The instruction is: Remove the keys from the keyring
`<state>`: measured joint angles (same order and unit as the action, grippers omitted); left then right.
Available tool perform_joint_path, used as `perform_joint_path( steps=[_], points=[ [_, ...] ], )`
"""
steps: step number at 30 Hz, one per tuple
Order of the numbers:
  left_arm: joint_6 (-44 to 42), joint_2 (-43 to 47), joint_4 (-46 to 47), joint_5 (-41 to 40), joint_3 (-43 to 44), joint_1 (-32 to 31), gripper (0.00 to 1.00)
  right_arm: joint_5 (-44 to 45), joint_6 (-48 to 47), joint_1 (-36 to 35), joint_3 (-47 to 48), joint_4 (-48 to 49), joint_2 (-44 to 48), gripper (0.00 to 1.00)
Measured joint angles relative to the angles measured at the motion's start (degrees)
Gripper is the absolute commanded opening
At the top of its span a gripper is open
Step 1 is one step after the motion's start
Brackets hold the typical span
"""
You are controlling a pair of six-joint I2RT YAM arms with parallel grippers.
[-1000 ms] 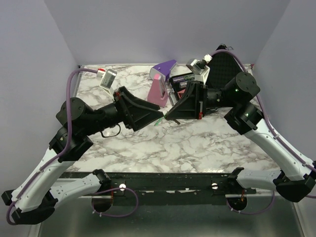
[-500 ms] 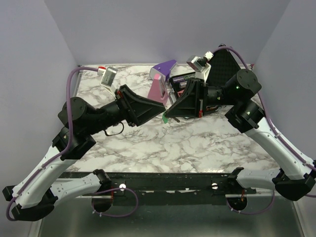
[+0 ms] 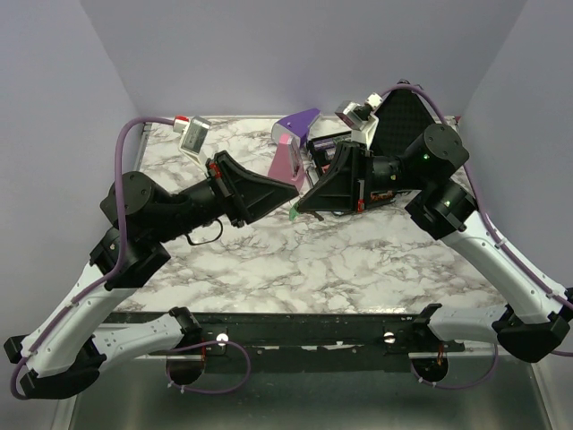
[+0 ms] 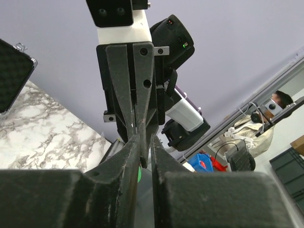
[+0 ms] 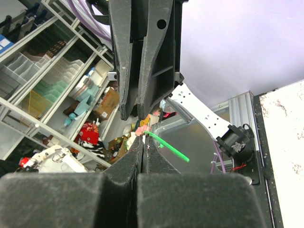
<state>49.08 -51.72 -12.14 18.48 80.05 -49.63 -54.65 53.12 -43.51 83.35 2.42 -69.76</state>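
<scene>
Both grippers meet tip to tip above the middle of the marble table (image 3: 358, 269). My right gripper (image 5: 144, 138) is shut on a thin metal keyring (image 5: 150, 126). A green key (image 5: 168, 148) sticks out sideways from that ring, and it shows as a green speck (image 3: 294, 213) under the tips in the top view. My left gripper (image 4: 144, 140) stands narrowly open, its fingertips just behind the right gripper's tip (image 4: 141, 159), with a sliver of the green key (image 4: 138, 174) below. Whether the left fingers touch the ring or a key is hidden.
A purple-and-pink wedge (image 3: 291, 148) stands at the back centre, just behind the meeting grippers. An open black case (image 3: 403, 121) leans at the back right with a dark box (image 3: 329, 143) beside it. A small white device (image 3: 194, 136) is mounted on the left arm.
The left gripper's jaws have narrowed just behind the right gripper's tip. Both arms have hardly moved.
</scene>
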Motion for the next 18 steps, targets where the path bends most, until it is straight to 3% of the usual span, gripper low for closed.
perform_joint_path(
  steps=[3, 6, 13, 18],
  points=[
    [-0.1, 0.0, -0.8, 0.0, 0.0, 0.0, 0.39, 0.1, -0.1, 0.0, 0.0, -0.2, 0.0, 0.01],
    [-0.1, 0.0, -1.0, -0.1, 0.0, 0.0, 0.41, 0.3, -0.2, 0.0, 0.0, -0.5, 0.0, 0.01],
    [0.0, 0.1, -1.3, -1.0, 0.0, 0.0, 0.41, 0.3, -0.2, 0.0, 0.0, -0.6, 0.0, 0.01],
    [0.1, 0.3, -1.4, -1.4, -0.3, 0.0, 0.36, 0.3, -0.2, 0.0, 0.0, -0.6, 0.0, 0.01]
  ],
)
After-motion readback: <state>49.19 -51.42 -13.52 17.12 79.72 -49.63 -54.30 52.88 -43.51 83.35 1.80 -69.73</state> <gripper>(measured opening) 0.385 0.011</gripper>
